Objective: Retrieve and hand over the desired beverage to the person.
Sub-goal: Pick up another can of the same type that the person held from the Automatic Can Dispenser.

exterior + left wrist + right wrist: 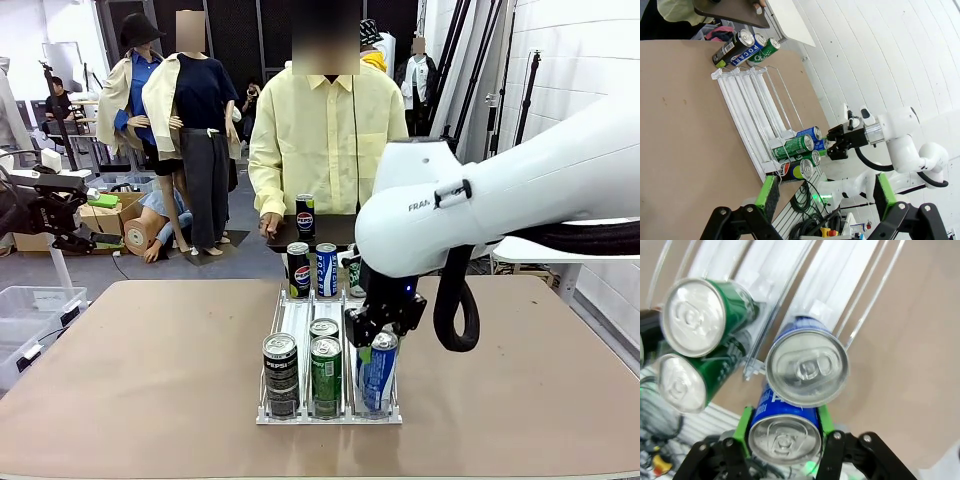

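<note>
Though beside a white brick wall (pixel 600 40), a plain brown tabletop (pixel 140 370).

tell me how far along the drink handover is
Done: the right fingers are shut on the front blue can in the right lane of the rack. In hand: that grip, with the can low between the lane walls, not lifted clear. Left: raise it out and hand it over to the person. The left fingers are open, off to the side.
</note>
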You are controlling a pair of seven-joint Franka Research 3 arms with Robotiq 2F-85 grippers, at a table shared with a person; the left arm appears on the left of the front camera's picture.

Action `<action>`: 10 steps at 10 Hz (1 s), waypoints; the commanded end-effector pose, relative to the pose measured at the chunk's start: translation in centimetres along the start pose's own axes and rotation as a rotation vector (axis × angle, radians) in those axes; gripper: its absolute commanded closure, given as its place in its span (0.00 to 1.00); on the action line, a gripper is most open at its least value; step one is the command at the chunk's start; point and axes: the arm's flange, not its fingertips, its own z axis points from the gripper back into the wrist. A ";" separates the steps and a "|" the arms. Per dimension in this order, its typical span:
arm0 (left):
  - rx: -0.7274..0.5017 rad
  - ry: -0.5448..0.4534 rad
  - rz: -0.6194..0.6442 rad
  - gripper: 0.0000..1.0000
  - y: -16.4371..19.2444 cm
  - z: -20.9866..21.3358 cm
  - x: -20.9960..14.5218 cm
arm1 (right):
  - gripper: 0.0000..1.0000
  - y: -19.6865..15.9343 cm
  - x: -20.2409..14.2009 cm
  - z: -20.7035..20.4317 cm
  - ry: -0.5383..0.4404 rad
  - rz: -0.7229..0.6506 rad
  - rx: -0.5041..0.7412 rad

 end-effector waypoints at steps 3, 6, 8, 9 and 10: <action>0.002 -0.008 -0.001 0.00 0.0 0.1 0.1 | 0.72 -3.6 -1.9 8.3 -0.035 0.066 -0.092; 0.002 -0.008 -0.001 0.00 0.0 0.1 0.1 | 0.72 -7.2 -4.4 14.2 -0.082 0.091 -0.142; 0.002 -0.008 -0.001 0.00 0.0 0.1 0.1 | 0.72 -11.3 -6.2 17.1 -0.143 0.073 -0.119; 0.002 -0.008 -0.001 0.00 0.0 0.1 0.1 | 0.72 -13.2 -7.0 18.2 -0.161 0.060 -0.102; 0.002 -0.008 -0.001 0.00 0.0 0.1 0.1 | 0.72 -15.0 -8.0 19.2 -0.171 0.047 -0.085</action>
